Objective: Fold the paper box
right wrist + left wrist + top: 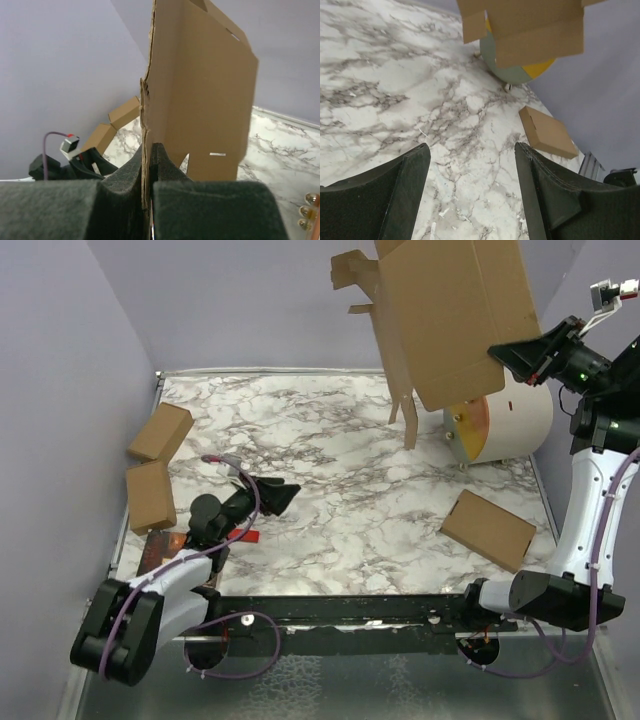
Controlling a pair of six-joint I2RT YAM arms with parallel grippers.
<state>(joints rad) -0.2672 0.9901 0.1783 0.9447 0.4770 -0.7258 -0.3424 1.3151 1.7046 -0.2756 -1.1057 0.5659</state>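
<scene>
Right gripper jaws clamping paper box edge, holding it above far-right corner of table; left gripper jaws gaping wide, empty.

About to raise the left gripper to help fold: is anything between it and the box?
Nothing visible. The left gripper sits open, low over the table; the box hangs in the right gripper, with open air between. The cylinder lies behind the box.

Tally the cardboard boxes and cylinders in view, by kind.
paper box, held in the air: 1
small cardboard boxes, on the table: 3
cream cylinder: 1
Total: 5
</scene>
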